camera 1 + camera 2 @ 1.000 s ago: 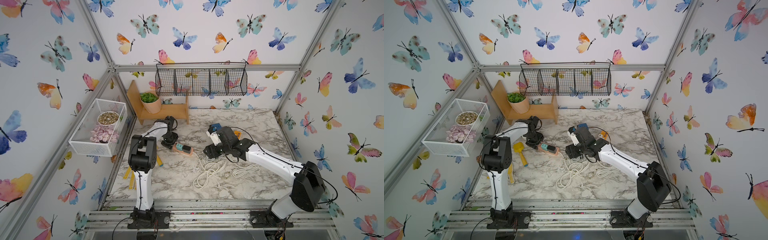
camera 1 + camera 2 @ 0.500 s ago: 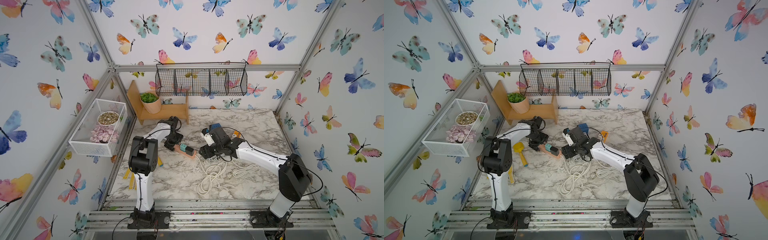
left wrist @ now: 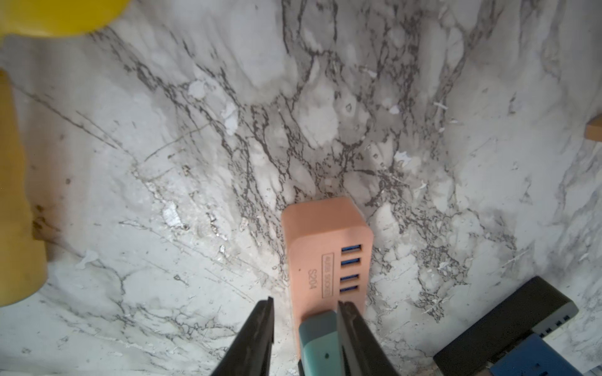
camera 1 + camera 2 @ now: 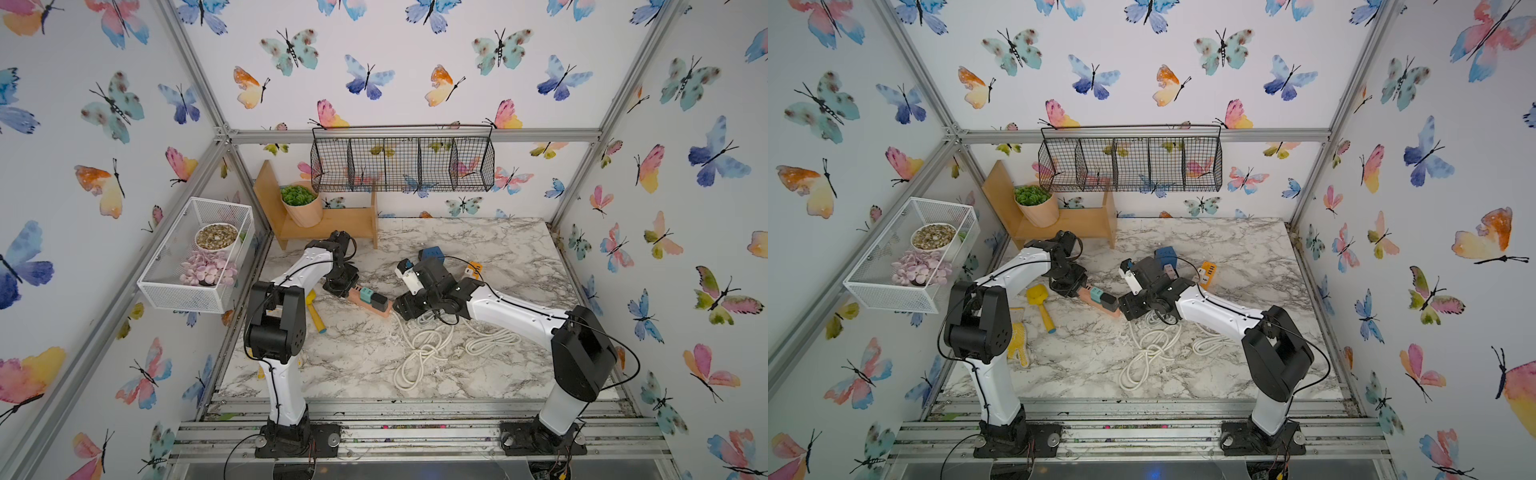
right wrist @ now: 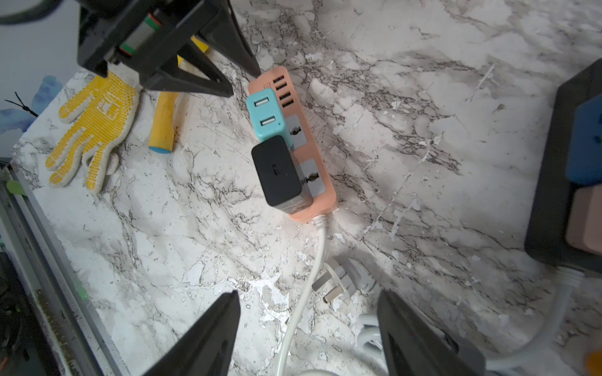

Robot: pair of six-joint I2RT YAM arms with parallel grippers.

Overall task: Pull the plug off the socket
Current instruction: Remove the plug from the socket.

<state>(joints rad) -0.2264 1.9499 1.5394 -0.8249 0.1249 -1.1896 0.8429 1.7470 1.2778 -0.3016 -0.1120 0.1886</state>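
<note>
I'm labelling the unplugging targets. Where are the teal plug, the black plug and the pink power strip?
teal plug [image 5: 265, 112]: right wrist view, top face, between ports.
black plug [image 5: 276, 169]: right wrist view, top face.
pink power strip [image 5: 309, 212]: right wrist view, cord end.

Left tool [image 3: 305, 301] low and slightly parted, right tool [image 5: 308, 293] opposite it, low too and spread wide

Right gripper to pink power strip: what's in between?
In the right wrist view, the strip's white cord and a loose grey plug lie on the marble table between the open right gripper and the pink power strip.
</note>
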